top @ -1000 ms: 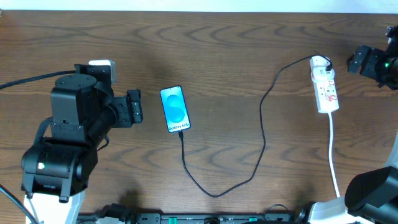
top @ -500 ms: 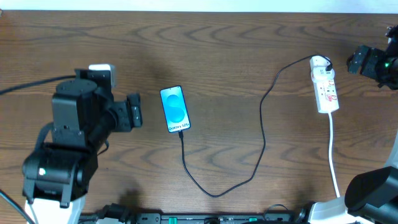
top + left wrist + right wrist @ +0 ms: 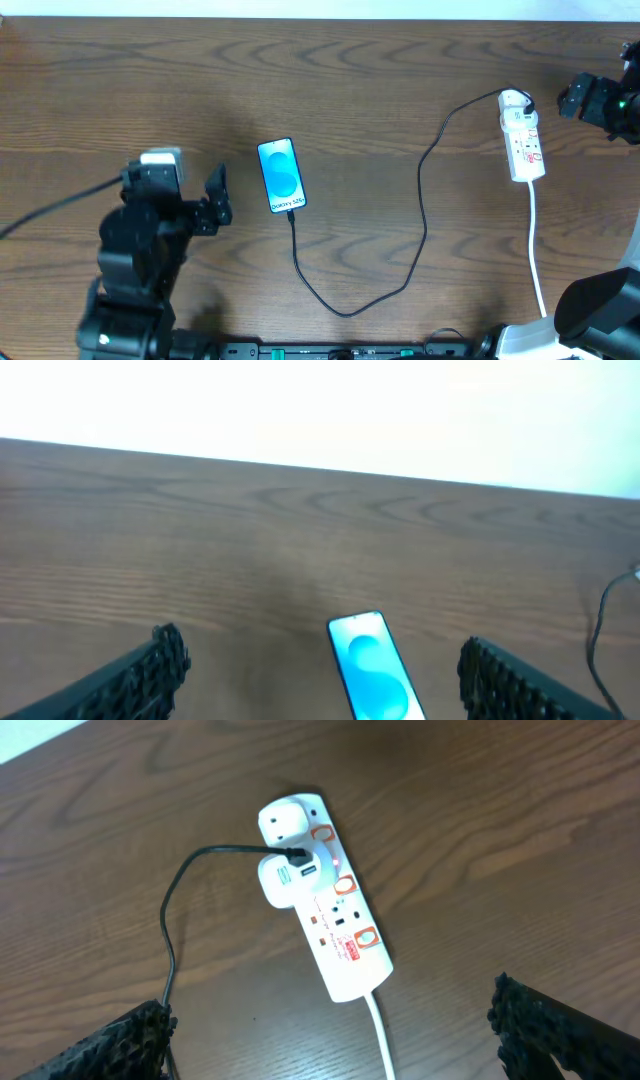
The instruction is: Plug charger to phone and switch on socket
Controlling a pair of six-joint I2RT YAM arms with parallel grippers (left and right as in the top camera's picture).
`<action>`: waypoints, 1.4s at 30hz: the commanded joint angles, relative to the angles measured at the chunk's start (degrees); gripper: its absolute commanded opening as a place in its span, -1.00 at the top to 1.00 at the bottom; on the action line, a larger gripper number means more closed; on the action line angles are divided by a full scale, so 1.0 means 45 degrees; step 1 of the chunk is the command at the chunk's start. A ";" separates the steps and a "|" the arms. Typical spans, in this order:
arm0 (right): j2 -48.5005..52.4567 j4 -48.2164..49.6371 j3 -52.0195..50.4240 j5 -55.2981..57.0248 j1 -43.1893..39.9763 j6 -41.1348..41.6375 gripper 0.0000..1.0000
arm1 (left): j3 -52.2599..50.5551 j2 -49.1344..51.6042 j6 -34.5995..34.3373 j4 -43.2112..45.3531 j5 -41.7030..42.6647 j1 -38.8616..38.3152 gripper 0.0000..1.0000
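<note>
Left of the phone point(image 3: 280, 175), left gripper point(image 3: 215, 190) stood wide, empty — a stray nudge might unseat the charger point(image 3: 420, 200); right gripper point(image 3: 335, 1015) likewise wide.

Left end effector point(image 3: 219, 195) empty, jaws wide apart, right end effector point(image 3: 570, 100) empty, jaws fully spread

The left arm point(image 3: 135, 255) was built of blocky matte-black housings, with a white camera box point(image 3: 160, 165) on its wrist and a black cable point(image 3: 50, 210) running off it. The right arm point(image 3: 605, 100) was black too, with 1 small green light point(image 3: 622, 101) and a rounded joint on a white base point(image 3: 520, 340). The left end effector point(image 3: 217, 194) and right end effector point(image 3: 330, 1010) each had 2 black fingers point(image 3: 150, 675) with finely ribbed faces.
</note>
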 commanded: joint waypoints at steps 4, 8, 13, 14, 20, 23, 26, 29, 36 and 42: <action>0.0010 -0.0005 0.0058 0.0019 0.0053 0.0180 -0.99 | -0.2565 -0.2050 0.0180 0.2283 -0.0165 -0.0015 -0.77; 0.0010 -0.0010 0.0058 0.0019 0.0058 0.0180 -0.98 | -0.3973 -0.3453 0.0175 0.3619 -0.0160 0.0058 -0.77; 0.0010 -0.0005 0.0058 0.0015 0.0049 0.0180 -0.99 | -0.5357 -0.5027 0.0170 0.4469 -0.0160 0.0282 -0.77; 0.0010 -0.0005 0.0058 0.0019 0.0049 0.0180 -0.99 | -0.5600 -0.5285 0.0170 0.4629 -0.0160 0.0355 -0.77; 0.0010 -0.0005 0.0058 0.0019 0.0049 0.0180 -0.99 | -0.7019 -0.6436 0.0170 0.5765 -0.0151 0.0976 -0.77; 0.0010 -0.0005 0.0058 0.0019 0.0049 0.0180 -0.99 | -0.7868 -0.6858 0.0170 0.6737 -0.0146 0.1258 -0.77; 0.0010 -0.0005 0.0058 0.0019 0.0049 0.0180 -0.98 | -0.8689 -0.7150 0.0165 0.7655 -0.0053 0.1418 -0.77; 0.0010 -0.0005 0.0058 0.0019 0.0049 0.0180 -0.98 | -0.9311 -0.7286 0.0151 0.8068 -0.0019 0.1433 -0.77; 0.0010 -0.0005 0.0058 0.0019 0.0049 0.0180 -0.98 | -0.9306 -0.7295 0.0117 0.6892 -0.0005 0.1739 -0.78; 0.0010 -0.0005 0.0058 0.0019 0.0049 0.0180 -0.98 | -0.9306 -0.7582 0.0121 0.4634 0.0155 0.2030 -0.78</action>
